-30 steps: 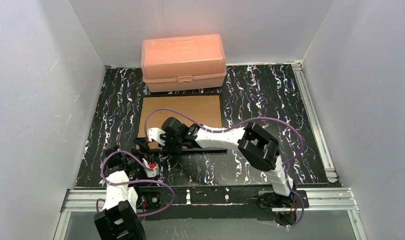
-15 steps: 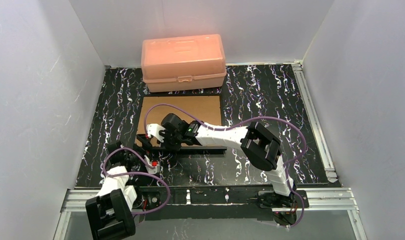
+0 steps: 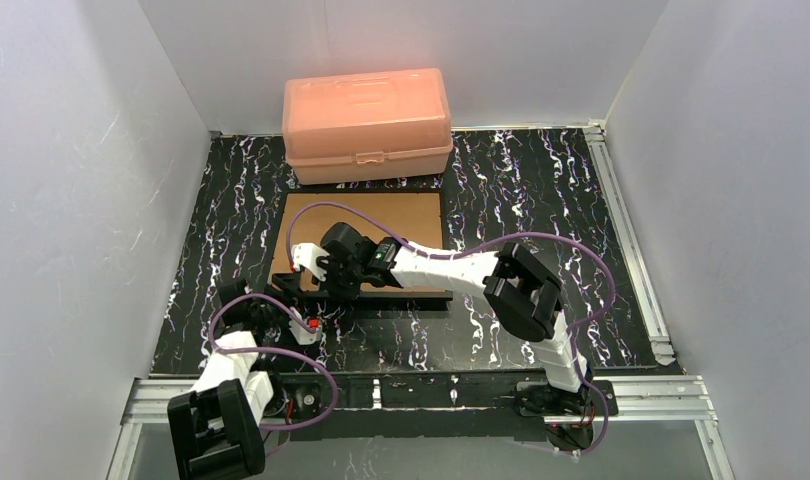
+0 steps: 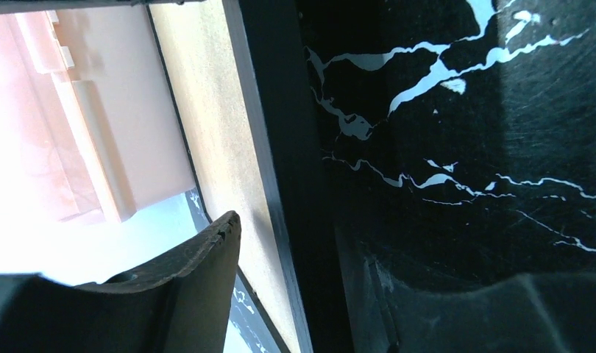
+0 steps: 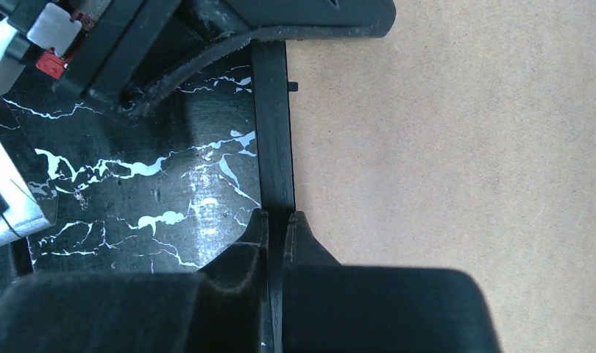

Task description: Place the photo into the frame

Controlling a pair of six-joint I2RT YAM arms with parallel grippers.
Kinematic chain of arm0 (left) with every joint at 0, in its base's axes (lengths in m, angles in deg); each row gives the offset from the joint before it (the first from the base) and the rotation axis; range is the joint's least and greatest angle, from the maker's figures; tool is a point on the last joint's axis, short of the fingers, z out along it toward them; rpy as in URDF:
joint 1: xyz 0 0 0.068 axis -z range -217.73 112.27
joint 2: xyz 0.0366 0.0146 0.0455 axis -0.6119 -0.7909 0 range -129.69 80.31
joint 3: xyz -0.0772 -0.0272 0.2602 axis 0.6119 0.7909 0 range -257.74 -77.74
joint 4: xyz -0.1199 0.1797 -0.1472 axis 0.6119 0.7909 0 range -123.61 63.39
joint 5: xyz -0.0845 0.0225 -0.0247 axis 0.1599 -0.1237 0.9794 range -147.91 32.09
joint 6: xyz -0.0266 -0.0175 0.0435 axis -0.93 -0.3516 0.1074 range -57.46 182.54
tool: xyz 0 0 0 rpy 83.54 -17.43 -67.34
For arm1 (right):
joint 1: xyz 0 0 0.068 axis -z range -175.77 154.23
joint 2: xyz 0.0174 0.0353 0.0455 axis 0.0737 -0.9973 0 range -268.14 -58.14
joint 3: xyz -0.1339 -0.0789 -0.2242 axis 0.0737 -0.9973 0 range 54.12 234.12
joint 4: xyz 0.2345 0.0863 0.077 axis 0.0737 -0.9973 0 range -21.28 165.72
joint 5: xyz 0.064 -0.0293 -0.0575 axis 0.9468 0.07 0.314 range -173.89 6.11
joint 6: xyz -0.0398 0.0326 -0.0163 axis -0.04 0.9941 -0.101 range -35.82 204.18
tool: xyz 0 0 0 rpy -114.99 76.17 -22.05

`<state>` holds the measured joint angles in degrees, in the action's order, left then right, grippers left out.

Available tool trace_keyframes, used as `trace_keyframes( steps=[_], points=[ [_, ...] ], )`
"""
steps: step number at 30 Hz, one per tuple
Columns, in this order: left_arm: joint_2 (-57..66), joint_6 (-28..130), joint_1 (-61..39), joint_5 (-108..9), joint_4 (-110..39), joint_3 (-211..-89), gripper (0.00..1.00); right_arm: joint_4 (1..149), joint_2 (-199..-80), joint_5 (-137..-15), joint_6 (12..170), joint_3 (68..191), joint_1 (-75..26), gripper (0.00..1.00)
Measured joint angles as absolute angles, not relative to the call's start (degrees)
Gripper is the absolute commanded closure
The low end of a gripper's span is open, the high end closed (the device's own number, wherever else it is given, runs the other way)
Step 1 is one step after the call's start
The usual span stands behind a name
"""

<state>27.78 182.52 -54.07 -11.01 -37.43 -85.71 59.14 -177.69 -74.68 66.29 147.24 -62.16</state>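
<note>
**Item: photo-into-frame, state of work**

- **Progress:** Early, by judgement. The photo is not in view in any picture, so nothing shows it seated. Finding it, placing it and closing up are left.
- **Frame** (image 3: 411, 295): at mid-bench (image 3: 541, 200), its black near rail running 9 to 3 o'clock. The rail lies along the 6 o'clock edge of the brown board (image 3: 361, 225). Whether that board sits inside the frame cannot be told.
- **Right tool** (image 5: 277, 218): clamped tight on the frame's near rail, toward its 9 o'clock end.
- **Left tool** (image 3: 283, 300): at 7 o'clock of the right tool. Its jaws are apart and straddle the same rail; the wrist view shows a gap on one side, so no grip is confirmed.
- **Peach box** (image 3: 367, 110): lid down, at 12 o'clock, just beyond the board.
</note>
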Motion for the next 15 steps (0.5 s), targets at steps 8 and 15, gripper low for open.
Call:
trace_keyframes(
  steps=[8,15],
  points=[
    [29.1,182.3,-53.2,-12.5,-36.2,-85.8,0.57,60.6,-174.8,-76.0,67.1,145.4,-62.2,0.39],
    [32.0,181.9,-52.9,-13.0,-34.4,-86.7,0.60,65.7,-162.4,-82.7,61.4,136.9,-62.2,0.01]
  ],
)
